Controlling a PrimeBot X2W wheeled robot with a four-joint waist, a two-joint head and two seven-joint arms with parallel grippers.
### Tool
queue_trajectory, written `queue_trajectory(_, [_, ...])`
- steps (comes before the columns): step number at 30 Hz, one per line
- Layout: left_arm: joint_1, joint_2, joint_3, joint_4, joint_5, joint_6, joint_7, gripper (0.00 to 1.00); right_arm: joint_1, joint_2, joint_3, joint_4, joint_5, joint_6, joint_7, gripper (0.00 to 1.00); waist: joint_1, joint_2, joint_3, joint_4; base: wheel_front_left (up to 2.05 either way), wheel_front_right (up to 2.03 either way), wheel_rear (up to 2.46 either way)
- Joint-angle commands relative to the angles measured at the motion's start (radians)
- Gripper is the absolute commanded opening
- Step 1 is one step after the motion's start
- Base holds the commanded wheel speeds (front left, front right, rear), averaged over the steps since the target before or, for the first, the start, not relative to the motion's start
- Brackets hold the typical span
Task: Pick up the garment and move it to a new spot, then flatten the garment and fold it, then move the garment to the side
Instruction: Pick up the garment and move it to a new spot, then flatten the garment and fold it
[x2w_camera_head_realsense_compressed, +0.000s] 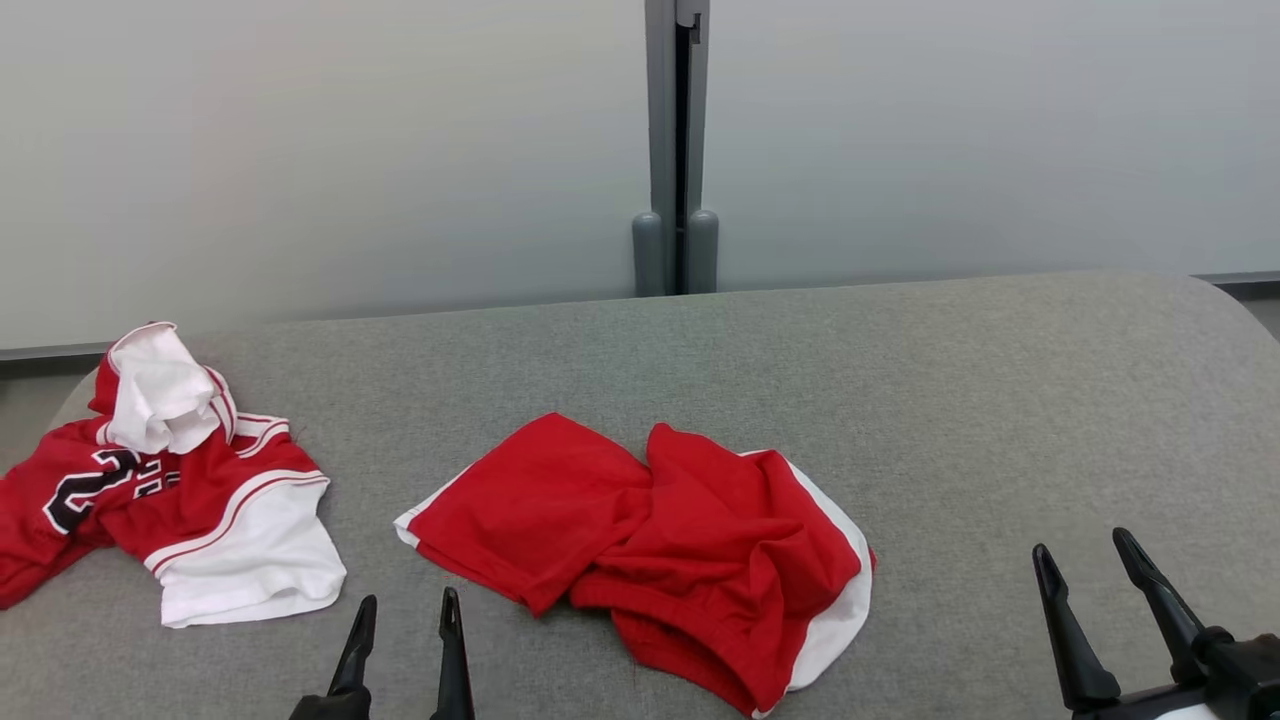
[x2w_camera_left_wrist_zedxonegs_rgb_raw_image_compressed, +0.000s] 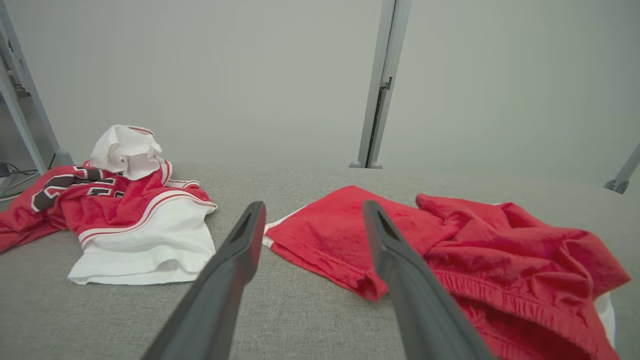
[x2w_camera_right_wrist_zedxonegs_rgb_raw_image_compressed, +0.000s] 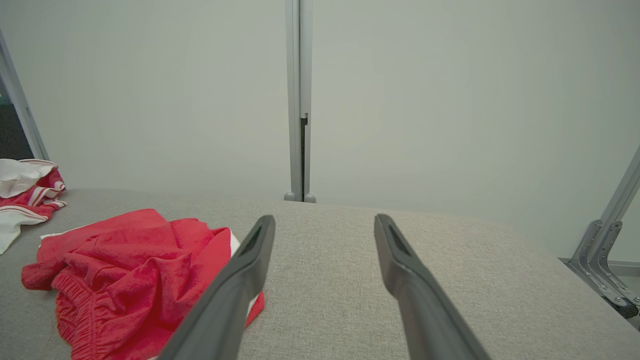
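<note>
A pale wall (x2w_camera_head_realsense_compressed: 300, 150) runs behind everything, split by a grey post (x2w_camera_head_realsense_compressed: 677, 150) that stands just past the middle of the worktop's far edge. The worktop (x2w_camera_head_realsense_compressed: 950, 400), covered in grey woven fabric with rounded far corners, spans the head view from side to side. About midway between its left and right edges, and nearer the near edge than the far one, lie the shorts (x2w_camera_head_realsense_compressed: 690, 540). They are red with white side trim and rumpled, with one leg spread fairly flat toward the left, the rest bunched in folds to the right, and the elastic waistband turned toward the near edge. Well apart from them, by the left edge, sits the jersey (x2w_camera_head_realsense_compressed: 200, 490), a red and white heap with dark numerals on its left part and a white lump of cloth on top toward the far side. The left gripper (x2w_camera_head_realsense_compressed: 408, 598) is at the near edge, between jersey and shorts and touching neither. Its two fingers are spread wide with nothing between them, and they point over bare fabric toward the left leg of the shorts. The right gripper (x2w_camera_head_realsense_compressed: 1080, 542) hovers by the near right corner, well clear of the shorts, jaws likewise wide apart and empty, aimed across bare worktop toward the post.
</note>
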Motion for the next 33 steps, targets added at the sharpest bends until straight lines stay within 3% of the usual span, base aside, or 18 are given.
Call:
queue_trajectory(1, [0.015, 0.001, 0.012, -0.001, 0.006, -0.005, 0.000, 1.00, 0.010, 0.000, -0.003, 0.007, -0.006, 0.002, -0.005, 1.00, 0.0000, -0.0001, -0.008, 0.018, 0.00, 0.00, 0.00])
queue_trajectory(13, [0.022, -0.003, 0.047, 0.016, 0.016, -0.029, 0.000, 1.00, -0.004, -0.001, 0.013, 0.022, -0.005, 0.002, -0.005, 1.00, 0.0000, -0.0001, -0.012, 0.027, 0.00, 0.00, 0.00])
queue_trajectory(19, [0.008, -0.004, 0.017, 0.031, -0.007, -0.046, 0.000, 1.00, 0.001, -0.006, 0.012, 0.020, -0.002, 0.002, -0.005, 1.00, 0.0000, -0.0001, -0.010, 0.026, 0.00, 0.00, 0.00])
queue_trajectory(27, [-0.067, -0.002, -0.261, 0.100, -0.110, -0.175, 0.054, 1.00, 0.022, -0.015, 0.002, 0.013, 0.001, 0.002, -0.005, 1.00, 0.0000, -0.0001, -0.009, 0.051, 0.00, 0.00, 0.00])
queue_trajectory(33, [-0.191, -0.002, -0.483, 0.159, -0.265, -0.192, 0.168, 1.00, 0.020, -0.027, 0.003, -0.005, 0.007, 0.002, -0.005, 1.00, 0.0000, -0.0001, 0.020, 0.076, 0.00, 0.00, 0.00])
